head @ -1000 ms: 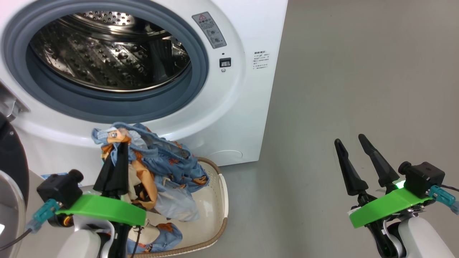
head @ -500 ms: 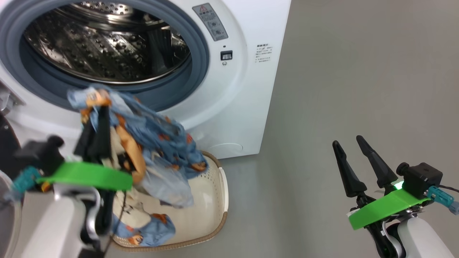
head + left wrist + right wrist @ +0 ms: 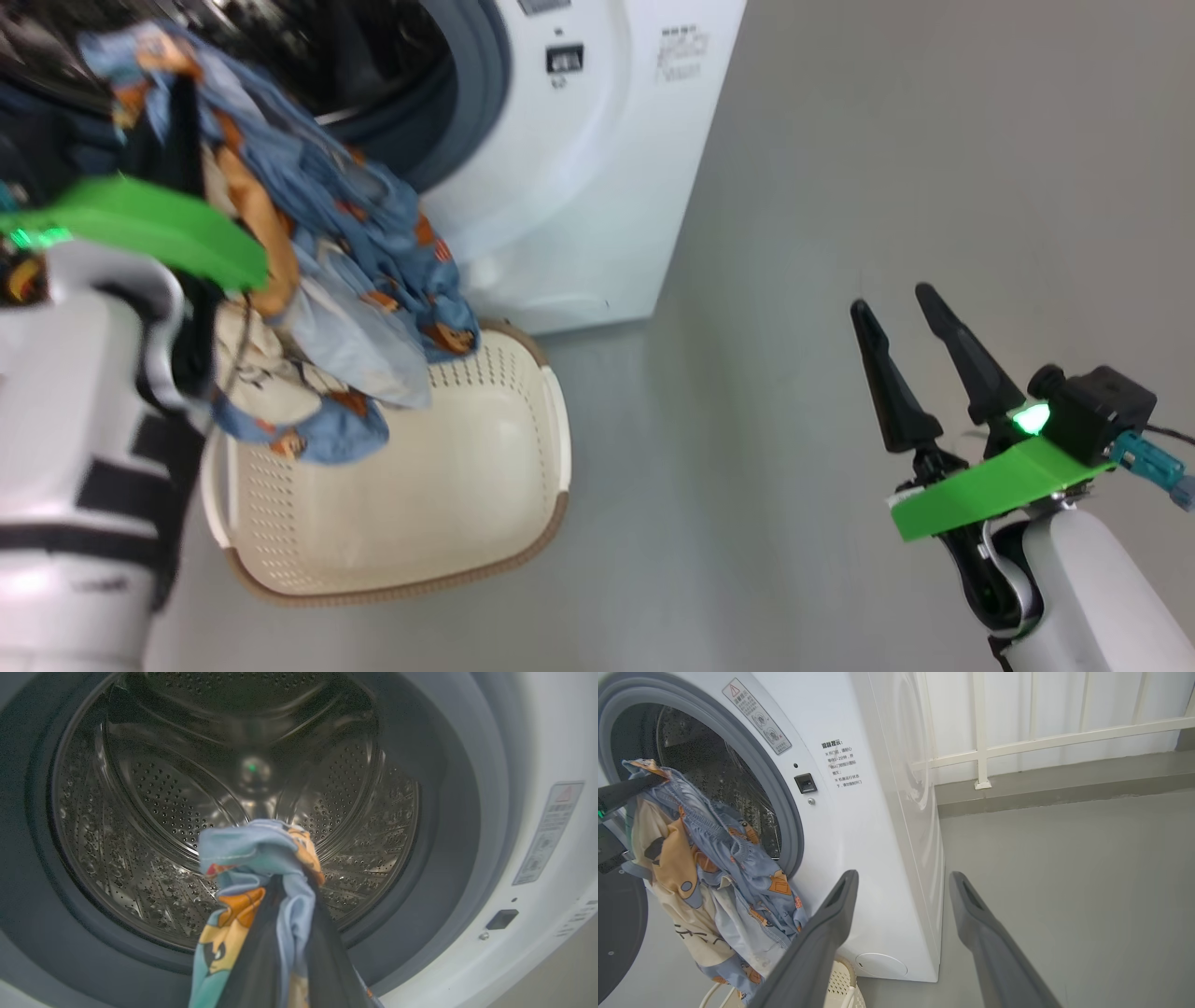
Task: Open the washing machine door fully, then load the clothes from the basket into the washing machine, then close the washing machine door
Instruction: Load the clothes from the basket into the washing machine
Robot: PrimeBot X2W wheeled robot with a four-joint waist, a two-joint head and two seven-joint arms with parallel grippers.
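Observation:
My left gripper point(image 3: 182, 98) is shut on the clothes point(image 3: 345, 252), a light blue bundle with orange figures and cream cloth. The bundle hangs clear above the basket point(image 3: 551, 504) and just in front of the washing machine point(image 3: 579, 187) opening. In the left wrist view the clothes point(image 3: 261, 858) bunch over my dark fingertips point(image 3: 322, 914), facing the steel drum point(image 3: 163, 812). The right wrist view shows the clothes point(image 3: 714, 858) dangling before the gasket, and the washing machine door point(image 3: 616, 933) swung open at the lower left. My right gripper point(image 3: 892, 299) stands open and empty over the floor.
The cream inside of the basket point(image 3: 420, 504) shows bare. Grey floor point(image 3: 794, 187) stretches to the right of the machine. A white railing point(image 3: 1041, 742) and a low kerb run behind it.
My left gripper has carried the clothes forward to the drum opening. The head view has shifted down and right. The right gripper has moved slightly.

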